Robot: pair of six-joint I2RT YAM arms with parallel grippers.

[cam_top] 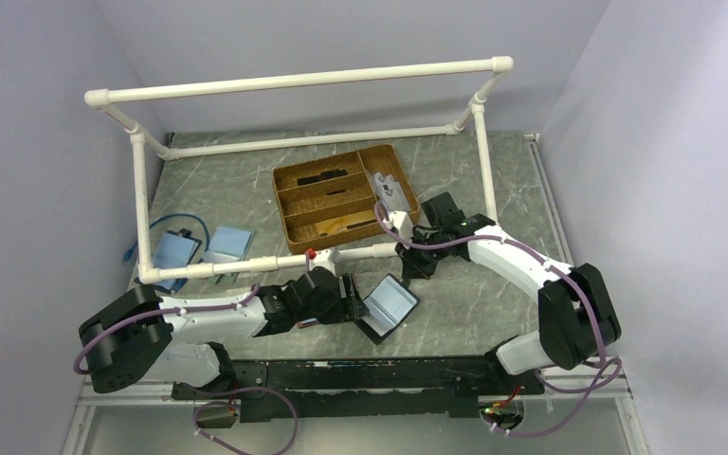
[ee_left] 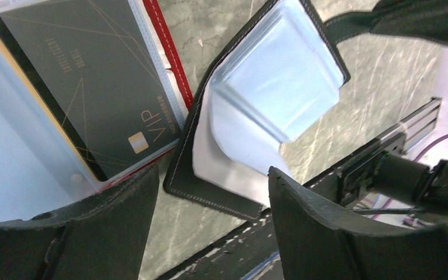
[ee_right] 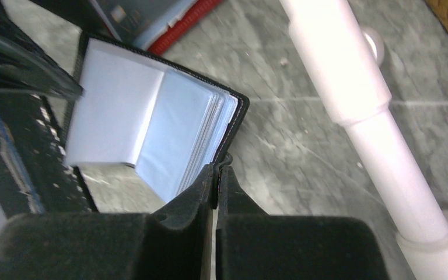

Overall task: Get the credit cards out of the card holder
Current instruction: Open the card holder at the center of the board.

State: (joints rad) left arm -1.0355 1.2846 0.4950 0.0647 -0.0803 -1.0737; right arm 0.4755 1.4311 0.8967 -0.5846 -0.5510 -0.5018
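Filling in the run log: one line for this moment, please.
left end effector open above card holder | right end effector shut on card holder edge

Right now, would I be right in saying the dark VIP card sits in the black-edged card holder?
Not quite: the dark VIP card sits in the red-edged holder, which lies beside the black-edged card holder. The left wrist view shows it.
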